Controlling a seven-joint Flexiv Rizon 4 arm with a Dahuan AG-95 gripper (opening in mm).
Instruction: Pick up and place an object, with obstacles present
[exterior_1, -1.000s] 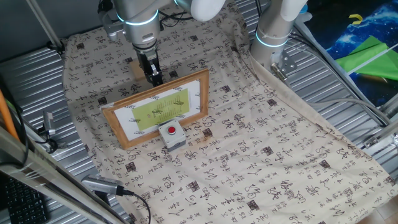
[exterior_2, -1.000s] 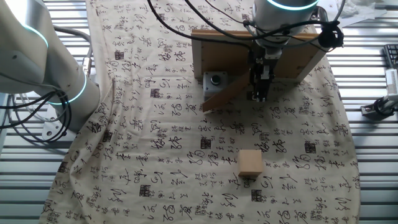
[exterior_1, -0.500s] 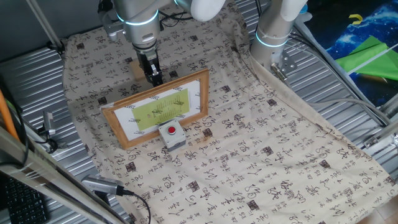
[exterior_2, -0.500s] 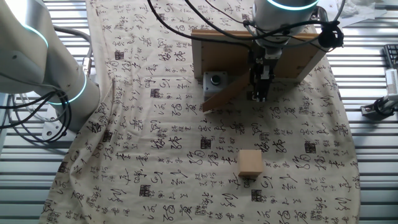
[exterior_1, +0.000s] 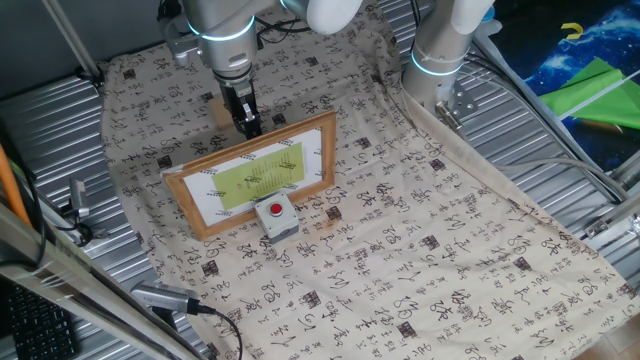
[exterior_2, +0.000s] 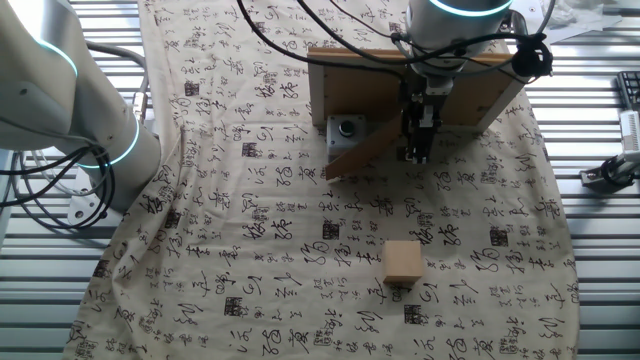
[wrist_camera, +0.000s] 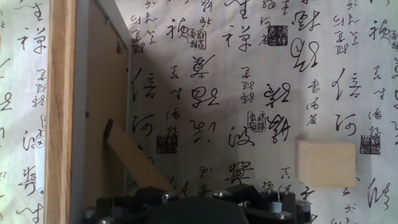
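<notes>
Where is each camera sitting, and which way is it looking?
One fixed view: high, in front of the picture frame; shows the arm and pincer.
The other fixed view: opposite side, behind the frame; shows the arm, with the wooden cube nearest.
Hand view: on the hand, looking down at the cloth; only its dark underside shows.
All three share the frame.

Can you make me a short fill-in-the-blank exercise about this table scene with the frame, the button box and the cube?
1. The button on the grey box is coloured ____.
2. The picture frame stands propped on a ____ easel leg at its back.
3. The wooden cube lies on the patterned ____, apart from both obstacles.
4. The tool hangs on the frame's ____ side, not over the print.

Missing words: red; wooden; cloth; back
</notes>
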